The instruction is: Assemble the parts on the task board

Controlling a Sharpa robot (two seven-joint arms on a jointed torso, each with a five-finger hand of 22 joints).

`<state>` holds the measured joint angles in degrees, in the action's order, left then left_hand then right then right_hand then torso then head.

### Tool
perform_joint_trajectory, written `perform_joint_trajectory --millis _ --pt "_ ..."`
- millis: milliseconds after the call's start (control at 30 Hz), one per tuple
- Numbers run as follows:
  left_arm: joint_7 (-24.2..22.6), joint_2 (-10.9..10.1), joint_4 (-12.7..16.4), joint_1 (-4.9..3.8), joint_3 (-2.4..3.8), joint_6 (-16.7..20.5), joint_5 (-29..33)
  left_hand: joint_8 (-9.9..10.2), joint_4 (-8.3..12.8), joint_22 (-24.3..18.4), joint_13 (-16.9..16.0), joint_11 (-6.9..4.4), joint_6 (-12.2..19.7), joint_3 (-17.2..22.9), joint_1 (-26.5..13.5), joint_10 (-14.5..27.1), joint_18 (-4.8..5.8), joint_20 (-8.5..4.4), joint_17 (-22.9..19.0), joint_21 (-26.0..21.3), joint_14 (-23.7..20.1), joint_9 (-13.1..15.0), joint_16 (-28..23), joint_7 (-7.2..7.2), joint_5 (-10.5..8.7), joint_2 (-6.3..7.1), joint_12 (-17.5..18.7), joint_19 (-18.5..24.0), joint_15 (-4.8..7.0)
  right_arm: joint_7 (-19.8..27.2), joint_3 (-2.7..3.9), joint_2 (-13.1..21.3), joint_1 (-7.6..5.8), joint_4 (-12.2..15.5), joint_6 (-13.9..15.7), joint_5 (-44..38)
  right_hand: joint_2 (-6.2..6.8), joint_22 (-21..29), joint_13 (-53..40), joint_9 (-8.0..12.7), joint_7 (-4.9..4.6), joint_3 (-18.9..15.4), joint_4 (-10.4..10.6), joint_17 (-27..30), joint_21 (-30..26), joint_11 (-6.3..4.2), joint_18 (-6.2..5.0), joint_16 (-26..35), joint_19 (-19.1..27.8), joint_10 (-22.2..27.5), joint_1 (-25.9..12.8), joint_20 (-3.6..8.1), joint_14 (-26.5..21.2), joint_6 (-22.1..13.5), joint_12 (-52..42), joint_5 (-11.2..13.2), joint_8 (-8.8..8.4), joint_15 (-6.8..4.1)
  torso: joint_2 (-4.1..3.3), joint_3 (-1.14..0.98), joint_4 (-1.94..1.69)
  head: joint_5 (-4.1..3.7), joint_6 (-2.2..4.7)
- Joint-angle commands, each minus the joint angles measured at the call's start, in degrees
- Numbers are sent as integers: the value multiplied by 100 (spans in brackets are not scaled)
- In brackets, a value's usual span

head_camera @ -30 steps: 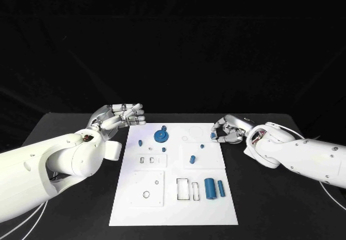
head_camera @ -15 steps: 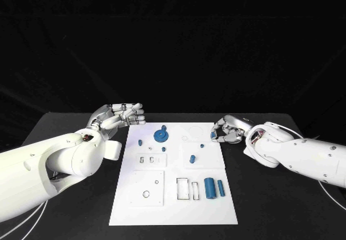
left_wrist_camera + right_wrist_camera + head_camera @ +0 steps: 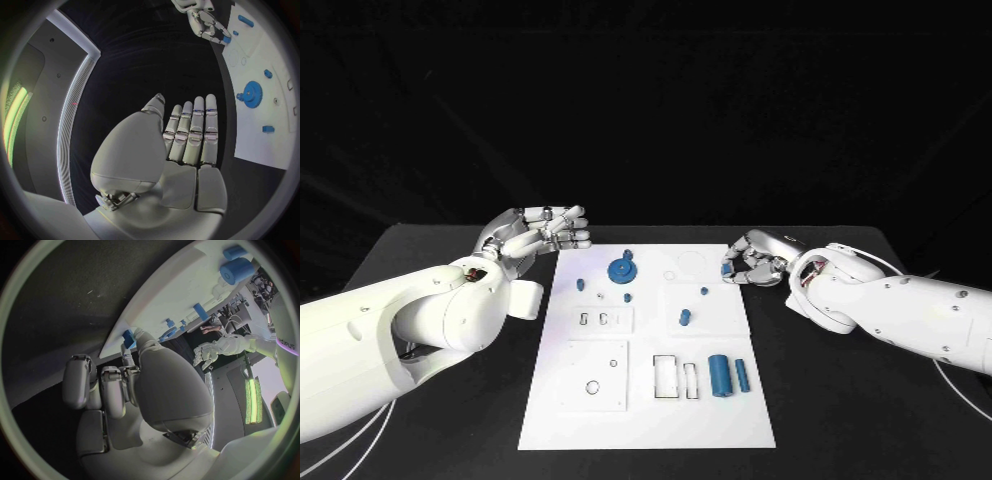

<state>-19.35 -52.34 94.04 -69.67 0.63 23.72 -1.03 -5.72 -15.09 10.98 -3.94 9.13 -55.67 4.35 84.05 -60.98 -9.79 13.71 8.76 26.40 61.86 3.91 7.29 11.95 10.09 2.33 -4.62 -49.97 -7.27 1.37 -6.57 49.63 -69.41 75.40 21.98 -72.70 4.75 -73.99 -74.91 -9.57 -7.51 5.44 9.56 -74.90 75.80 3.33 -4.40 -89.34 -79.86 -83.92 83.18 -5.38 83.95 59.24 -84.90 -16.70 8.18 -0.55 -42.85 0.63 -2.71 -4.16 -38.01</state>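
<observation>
Right hand at the board's far right edge, fingers curled in, pinching a small blue part at the fingertips. Left hand beside the board's far left corner, fingers straight and together, holding nothing. White board mid worktop; blue gear near its far end, blue cylinder lying near its right edge.

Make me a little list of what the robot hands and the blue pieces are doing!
left robot hand: raised beside the board's far left corner, fingers straight and close together, holding nothing
right robot hand: at the board's right edge, pinching a small blue piece
task board: white, flat on the black table
blue gear: near the board's far end
blue cylinder: lying near the board's right side
</observation>
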Motion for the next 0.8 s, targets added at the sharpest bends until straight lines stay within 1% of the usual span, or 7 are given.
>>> perform_joint_trajectory --millis 33,100,333,567,700,767,800 --pt "-15 7 35 -3 4 -84 -22 31 15 -9 8 44 8 0 49 -2 -59 -3 5 -28 -49 -4 -36 46 -22 13 36 52 -6 -38 -1 -14 6 -10 -129 41 -88 -15 -961 -13 24 81 -28 -1391 22 -69 38 -20 -28 -195 15 28 576 86 -40 73 27 -67 0 -4 4 -8 8" --pt "-13 7 42 -3 4 -85 -22 33 16 -11 8 44 9 0 50 -1 -58 -1 5 -30 -52 -4 -41 47 -23 13 39 58 -8 -40 -1 -24 6 -13 -133 44 -134 -33 -980 -22 53 175 -79 -1394 33 -94 41 -22 -38 -211 78 47 576 158 -56 94 48 -92 0 -5 2 -7 6" --pt "-16 8 57 -3 3 -77 -22 38 19 -15 7 46 10 1 55 -1 -53 6 5 -38 -58 -3 -53 48 -23 12 43 79 -11 -128 -1 -56 14 -9 -92 -22 -171 -76 -1018 -34 97 360 -185 -1422 58 -135 50 -32 -61 -245 137 89 583 274 -86 119 68 -132 -1 -6 0 -19 9" --pt "-18 7 56 -3 3 -71 -22 40 20 -18 7 46 9 1 57 -1 -51 10 6 -43 -60 -3 -58 49 -24 12 45 90 -12 -281 0 -63 20 35 151 -132 -156 -96 -1031 -44 121 483 -249 -1439 64 -159 53 -38 -71 -259 98 116 588 347 -95 25 77 -155 2 2 -1 -20 3" --pt "-18 8 42 -3 3 -78 -22 40 20 -18 7 46 9 1 57 -1 -51 10 6 -43 -60 -3 -58 49 -24 12 45 90 -12 -325 2 -29 22 127 337 -166 -91 -161 -1057 -58 151 606 -265 -1478 108 -185 67 -53 -109 -283 -59 137 597 415 -114 -339 77 -176 9 -4 -9 -19 -1" --pt "-18 9 36 -3 3 -78 -22 40 20 -18 7 46 9 1 57 -1 -51 10 6 -43 -60 -3 -58 49 -24 12 45 90 -12 -340 6 -4 22 192 433 -174 -31 -201 -1073 -74 176 651 -248 -1504 136 -206 75 -64 -132 -297 -187 151 604 466 -125 -666 87 -193 9 1 -6 -21 1" --pt "-18 9 33 -3 3 -78 -22 40 20 -18 7 46 9 1 57 -1 -51 10 6 -43 -60 -3 -58 49 -24 12 45 90 -12 -350 10 13 21 238 478 -176 -8 -213 -1076 -80 181 670 -246 -1509 143 -215 77 -65 -139 -301 -231 157 605 476 -127 -756 86 -197 9 2 -3 -20 3"
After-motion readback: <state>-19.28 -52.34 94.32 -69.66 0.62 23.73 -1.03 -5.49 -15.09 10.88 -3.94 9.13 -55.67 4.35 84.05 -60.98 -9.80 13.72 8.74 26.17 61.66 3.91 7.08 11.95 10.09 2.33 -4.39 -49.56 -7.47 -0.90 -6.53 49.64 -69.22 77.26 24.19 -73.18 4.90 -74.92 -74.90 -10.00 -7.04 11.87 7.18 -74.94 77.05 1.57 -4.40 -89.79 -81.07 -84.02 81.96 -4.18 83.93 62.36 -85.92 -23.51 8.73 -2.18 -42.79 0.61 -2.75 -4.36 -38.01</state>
